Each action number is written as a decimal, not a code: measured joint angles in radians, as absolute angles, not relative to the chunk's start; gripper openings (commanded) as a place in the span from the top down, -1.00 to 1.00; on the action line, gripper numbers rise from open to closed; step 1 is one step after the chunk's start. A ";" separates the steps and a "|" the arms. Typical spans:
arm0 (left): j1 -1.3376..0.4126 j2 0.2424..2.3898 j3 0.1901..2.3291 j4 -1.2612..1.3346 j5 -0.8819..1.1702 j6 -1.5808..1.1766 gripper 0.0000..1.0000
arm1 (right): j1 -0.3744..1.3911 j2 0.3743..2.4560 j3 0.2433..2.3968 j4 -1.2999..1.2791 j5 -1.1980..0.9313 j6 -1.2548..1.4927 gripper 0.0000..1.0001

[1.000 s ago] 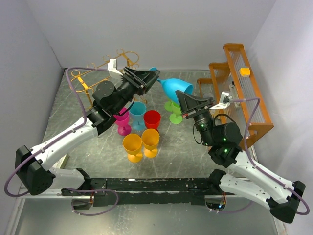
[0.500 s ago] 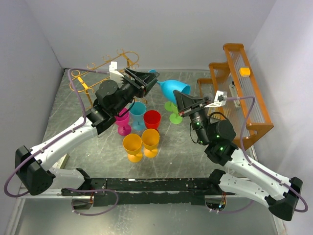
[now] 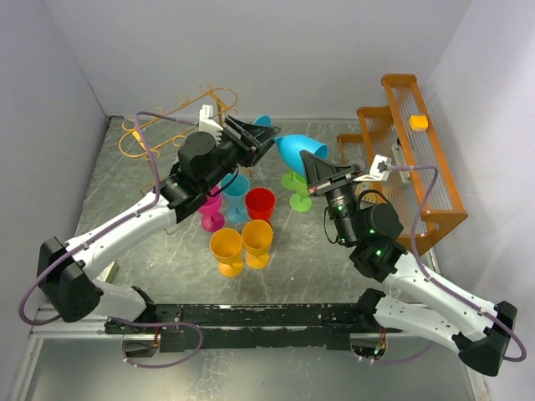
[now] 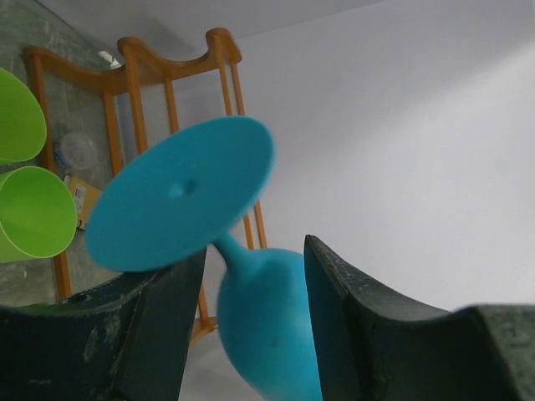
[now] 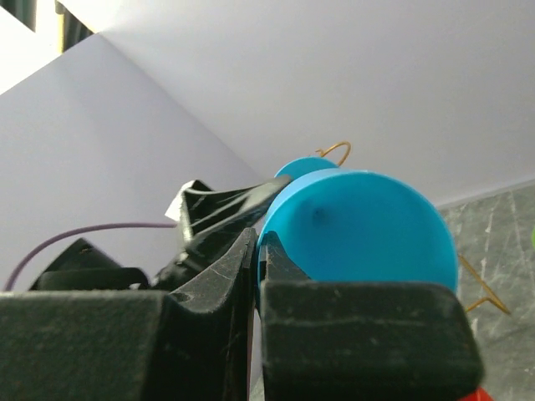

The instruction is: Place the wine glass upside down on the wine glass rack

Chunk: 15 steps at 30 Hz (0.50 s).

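The wine glass (image 3: 299,150), a blue one, hangs in the air above the middle of the table (image 3: 125,209), tipped roughly onto its side. Its foot points toward the left arm and the mouth of its bowl toward the right arm. It is well clear of the wine glass rack (image 3: 134,142), the thin gold wire stand at the far left corner, so nothing is hung yet. The right gripper (image 3: 304,162) carries it, its fingers pressed together on the thin wall of the bowl at the rim. That grip seems chosen to leave the stem and foot free. The left gripper (image 3: 269,140) sits at that free end with its jaws spread, one on each side of the stem just under the foot, and its wrist view shows a gap at either side, so it bears no load. This looks like a handover, since the rack stands on the left arm's side. The left arm reaches forward and inward, forearm raised and wrist levelled at the glass. The right arm rises from its base with the elbow bent, its wrist angled up and leftward. Coloured cups (image 3: 242,238) stand below, and a wooden slatted rack (image 3: 418,159) stands at the right.
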<state>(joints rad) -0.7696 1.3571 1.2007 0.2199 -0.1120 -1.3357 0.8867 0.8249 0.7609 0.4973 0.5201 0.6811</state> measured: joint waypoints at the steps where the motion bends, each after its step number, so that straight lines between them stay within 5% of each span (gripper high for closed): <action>1: -0.770 1.375 1.213 0.217 -0.107 -1.335 -0.16 | 0.887 0.822 0.761 0.498 0.517 0.682 1.00; 15: -0.770 1.397 1.227 0.216 -0.124 -1.346 0.33 | 0.886 0.797 0.736 0.495 0.450 0.712 1.00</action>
